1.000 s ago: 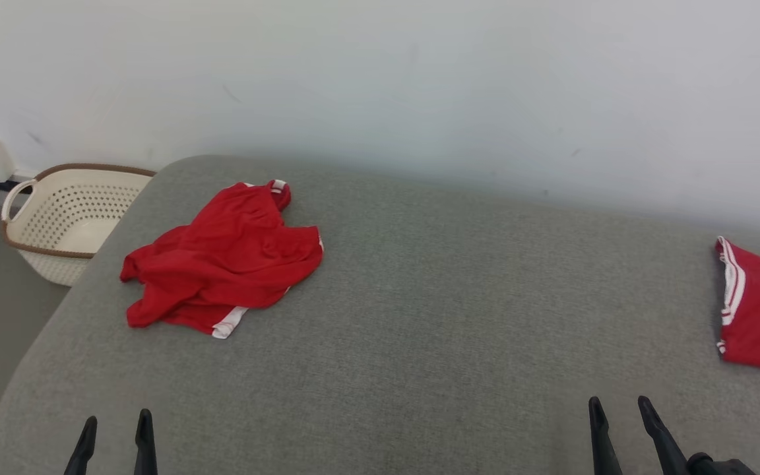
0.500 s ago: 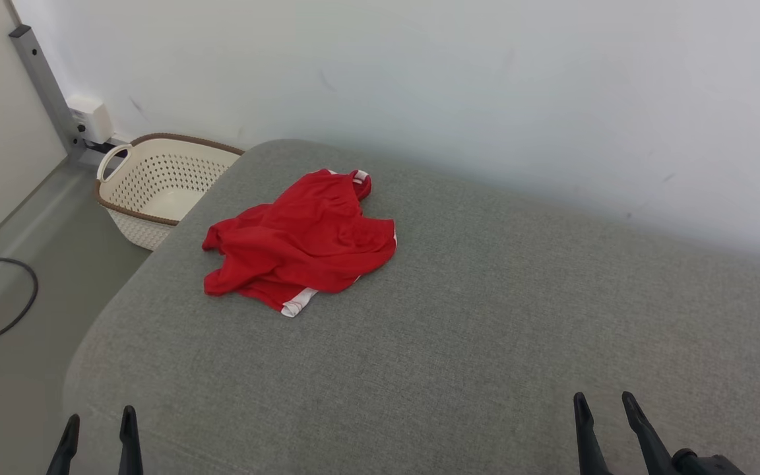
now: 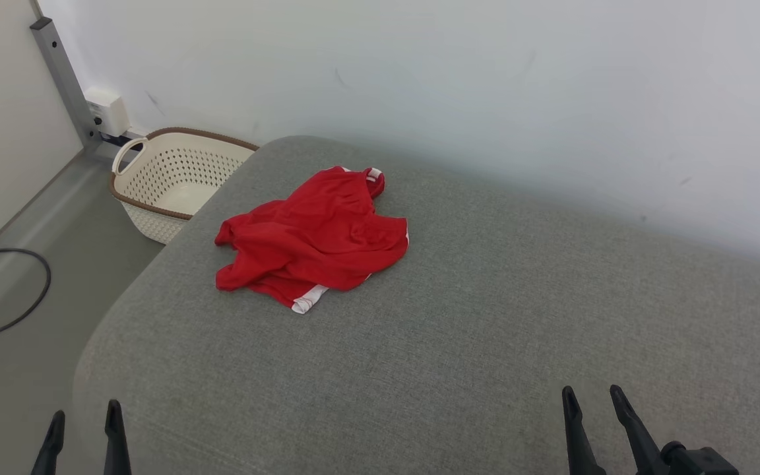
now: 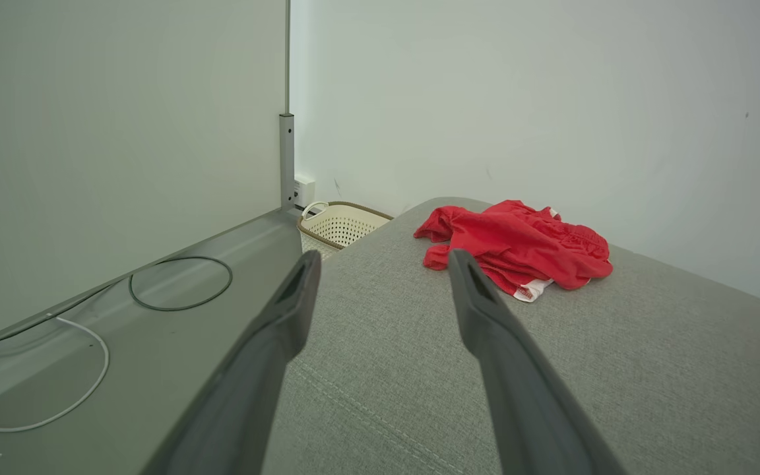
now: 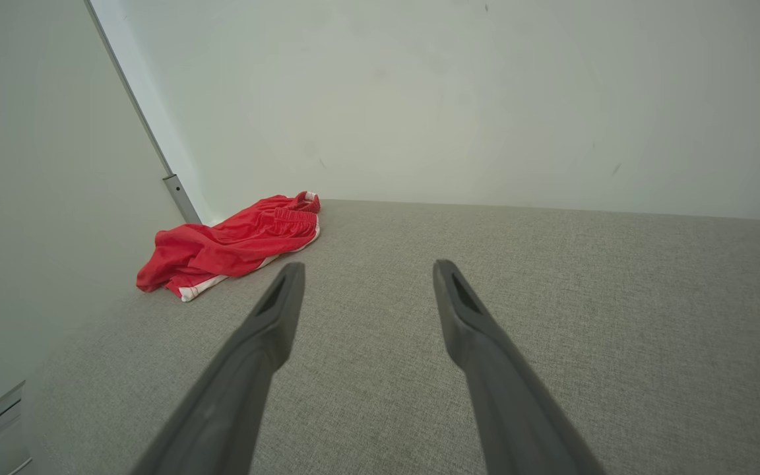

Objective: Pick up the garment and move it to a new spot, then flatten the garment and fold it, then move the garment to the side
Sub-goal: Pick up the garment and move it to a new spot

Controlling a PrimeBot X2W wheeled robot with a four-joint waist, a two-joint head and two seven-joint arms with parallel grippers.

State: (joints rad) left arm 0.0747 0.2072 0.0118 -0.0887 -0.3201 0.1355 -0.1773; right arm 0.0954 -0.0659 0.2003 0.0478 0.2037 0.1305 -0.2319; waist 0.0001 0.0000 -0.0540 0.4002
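Observation:
A crumpled red garment with white trim lies on the grey upholstered surface, toward its far left corner. It also shows in the left wrist view as the garment ahead and to the right of the fingers, and in the right wrist view as the garment far ahead on the left. My left gripper stands open at the lower left, over the surface's near left edge. At the lower right my right gripper is open too. Both are empty and well short of the garment.
A cream perforated basket with a brown rim stands on the floor beyond the surface's left corner, against the white wall. A black cable loop lies on the floor at left. A grey metal post rises in the corner.
The camera has swung to the left: the garment and basket sit further right in the picture, and the second red garment at the right edge has left the view. Both grippers stay open.

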